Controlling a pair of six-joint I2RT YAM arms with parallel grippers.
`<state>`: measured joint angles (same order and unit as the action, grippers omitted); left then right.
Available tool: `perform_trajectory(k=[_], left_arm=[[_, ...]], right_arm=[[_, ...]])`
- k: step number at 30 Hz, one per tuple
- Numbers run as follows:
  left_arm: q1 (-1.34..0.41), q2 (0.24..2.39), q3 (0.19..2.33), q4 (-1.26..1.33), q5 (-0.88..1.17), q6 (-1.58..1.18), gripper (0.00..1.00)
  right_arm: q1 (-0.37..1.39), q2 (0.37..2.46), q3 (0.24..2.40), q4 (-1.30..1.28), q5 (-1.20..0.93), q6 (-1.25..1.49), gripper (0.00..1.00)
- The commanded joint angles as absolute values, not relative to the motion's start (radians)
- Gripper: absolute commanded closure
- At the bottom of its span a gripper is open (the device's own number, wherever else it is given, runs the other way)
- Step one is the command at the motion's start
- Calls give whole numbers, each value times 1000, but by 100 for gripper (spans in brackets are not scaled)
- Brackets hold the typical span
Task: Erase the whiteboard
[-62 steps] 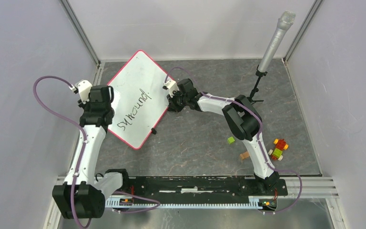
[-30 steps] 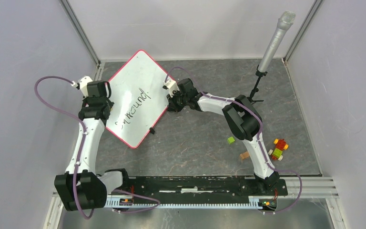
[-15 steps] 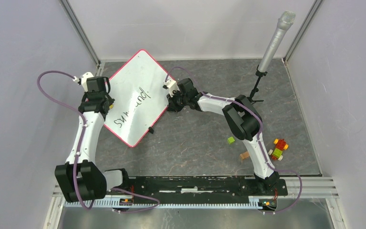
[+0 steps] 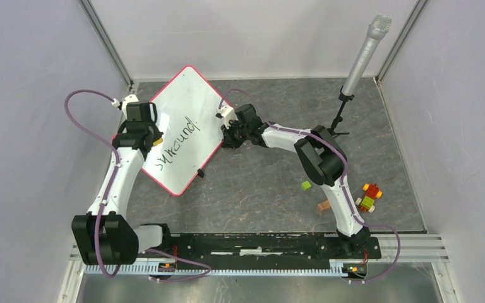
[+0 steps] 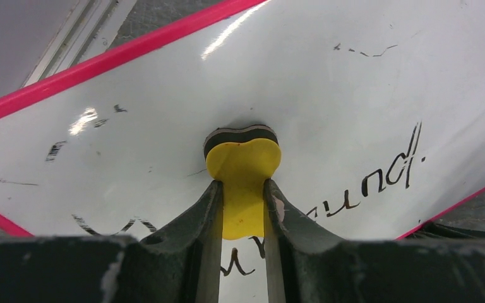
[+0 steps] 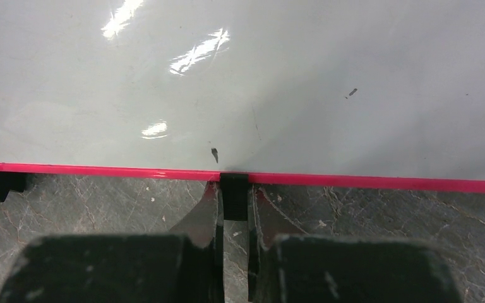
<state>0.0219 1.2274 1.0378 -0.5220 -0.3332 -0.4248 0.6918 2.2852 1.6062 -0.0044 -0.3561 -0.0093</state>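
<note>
The whiteboard (image 4: pixel 186 107) lies at an angle at the back left of the table, white with a red-pink rim and dark handwriting (image 4: pixel 178 140) across its lower half. My left gripper (image 4: pixel 151 140) is shut on a yellow eraser (image 5: pixel 242 161), whose dark pad rests on the board just left of the writing (image 5: pixel 388 173). My right gripper (image 4: pixel 230 131) is shut on a small black edge clip (image 6: pixel 233 196) at the board's right rim (image 6: pixel 366 182). In the right wrist view the whiteboard (image 6: pixel 259 76) is bare apart from a few specks.
A microphone on a stand (image 4: pixel 365 55) rises at the back right. Small coloured blocks (image 4: pixel 369 197), a green block (image 4: pixel 305 185) and a tan block (image 4: pixel 323 206) lie at the right front. Another black clip (image 4: pixel 202 172) sits on the board's lower right rim. Enclosure walls stand close on both sides.
My left gripper has travelled with the eraser up along the board's left side and then rightward onto the board beside the writing. The right arm has not moved, but the board has shifted slightly.
</note>
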Motion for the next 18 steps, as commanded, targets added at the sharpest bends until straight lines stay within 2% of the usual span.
perform_trajectory(k=[1, 7, 13, 18], left_arm=[[87, 1154, 1003, -539, -479, -450, 78], [169, 1081, 979, -519, -507, -471, 78], [175, 1143, 1029, -543, -442, -429, 82], [156, 1188, 1033, -521, -303, -377, 81]], right_arm=[[660, 2305, 1610, -63, -287, -1, 100], [660, 2306, 1609, -64, -290, -2, 100], [660, 2304, 1607, -63, -293, -1, 100], [660, 2304, 1608, -61, -292, -2, 100]])
